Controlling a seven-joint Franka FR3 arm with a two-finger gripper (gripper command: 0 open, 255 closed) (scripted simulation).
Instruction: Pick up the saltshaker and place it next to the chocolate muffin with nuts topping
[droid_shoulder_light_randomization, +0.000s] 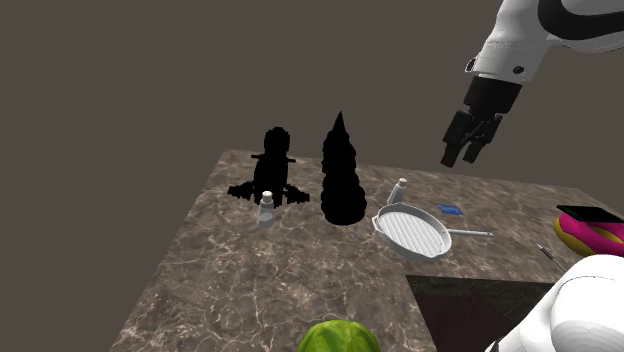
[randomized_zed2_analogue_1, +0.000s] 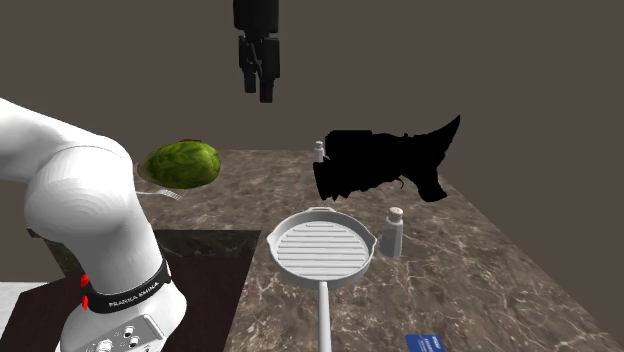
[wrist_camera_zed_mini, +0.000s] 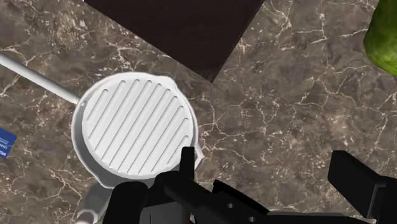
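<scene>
Saltshaker (droid_shoulder_light_randomization: 400, 188), as I read it, is the pale capped bottle standing upright on the bench (droid_shoulder_light_randomization: 300, 290). It is well below the end effector (droid_shoulder_light_randomization: 462, 158) and well off to one side of its line, just beside the black shapes. The end effector hangs high over the pan with its fingers spread wide and nothing between them.

The first risk is picking the wrong bottle. A second shaker (droid_shoulder_light_randomization: 266, 208) of much the same look stands nearer to the end effector, by the rim of the white grill pan, and I cannot tell which one holds salt.

The second risk is the pan. With its rim so close to the nearer bottle, a finger coming down on that side could strike the rim, or nudge the tall, narrow bottle and tip it.

The third is an off-centre descent, where one finger lands on the cap instead of passing it.

Finally, I cannot make out the muffin, so the place to set the bottle down is uncertain.
</scene>
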